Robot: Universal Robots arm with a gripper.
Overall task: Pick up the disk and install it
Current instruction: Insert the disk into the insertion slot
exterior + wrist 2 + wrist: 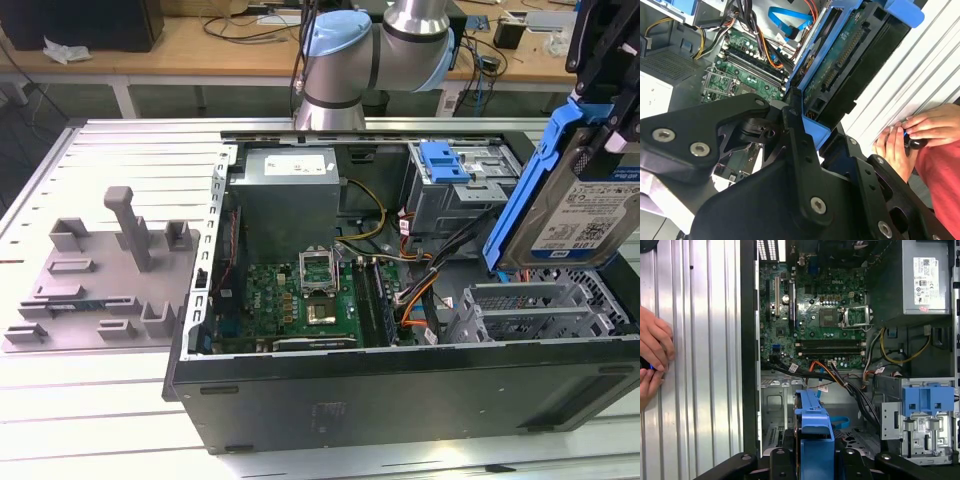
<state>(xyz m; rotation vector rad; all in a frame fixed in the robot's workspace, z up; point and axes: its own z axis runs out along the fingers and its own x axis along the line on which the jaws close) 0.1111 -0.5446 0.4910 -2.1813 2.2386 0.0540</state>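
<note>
Slatted worktop (100, 420) carries an open computer case (400, 390); your pincer (809, 131) clamps the tilted disk (578, 205) above the case's three o'clock in the exterior view.

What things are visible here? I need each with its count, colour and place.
disk: one, silver in blue carrier, held above the case, exterior view's right
computer case: one, black, open, on the table
motherboard: one, green, inside the case
power supply: one, grey, inside the case
cables: several, orange, black and yellow, inside the case
fixture plate: one, grey, on the table, exterior view's left
table: one, silver, under the case
person's hands: two, on the table beside the case
arm: one, silver and light blue, beyond the case
gripper: one, black, shut on the disk
</note>
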